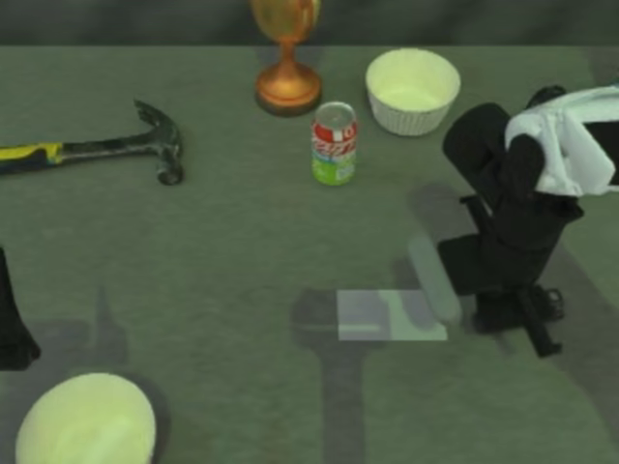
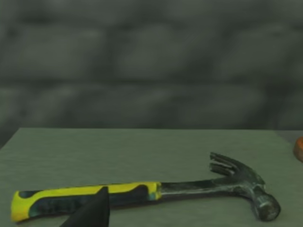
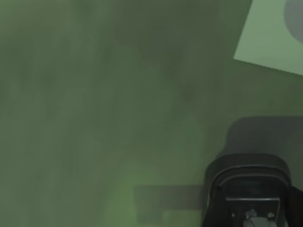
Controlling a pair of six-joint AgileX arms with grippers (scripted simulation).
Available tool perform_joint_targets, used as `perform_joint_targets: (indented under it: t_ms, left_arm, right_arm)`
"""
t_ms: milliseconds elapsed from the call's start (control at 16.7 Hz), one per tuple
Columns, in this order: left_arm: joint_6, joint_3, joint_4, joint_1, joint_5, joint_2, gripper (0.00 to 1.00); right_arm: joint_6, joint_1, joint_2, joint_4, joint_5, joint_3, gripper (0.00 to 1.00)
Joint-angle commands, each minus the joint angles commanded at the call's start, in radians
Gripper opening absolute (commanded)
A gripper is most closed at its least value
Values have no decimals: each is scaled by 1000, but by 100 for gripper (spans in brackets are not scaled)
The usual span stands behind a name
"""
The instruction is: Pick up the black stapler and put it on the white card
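The black stapler (image 1: 544,340) lies right of the white card (image 1: 372,316), partly under my right gripper (image 1: 511,311), which hangs directly over its near end. In the right wrist view one glossy end of the stapler (image 3: 248,194) fills the corner and a corner of the card (image 3: 272,40) shows farther off; nothing rests on the card but shadow. My left gripper (image 1: 12,338) stays parked at the table's left edge, open, with one dark fingertip (image 2: 92,213) showing in front of the hammer handle.
A yellow-handled hammer (image 1: 106,147) lies at the far left. An orange goblet (image 1: 287,58), a soda can (image 1: 334,143) and a white paper cup (image 1: 413,90) stand along the back. A pale bowl (image 1: 85,421) sits at the front left.
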Motion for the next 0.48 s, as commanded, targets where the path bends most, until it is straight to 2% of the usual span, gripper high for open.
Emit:
perform_joint_targets:
  t_ms: [300, 480]
  left_arm:
    - [0, 0, 0, 0, 0, 0, 100]
    - [0, 0, 0, 0, 0, 0, 100]
  right_arm:
    - [-5, 6, -79, -240, -1, 132, 0]
    - [-2, 7, -123, -323, 0, 188, 0]
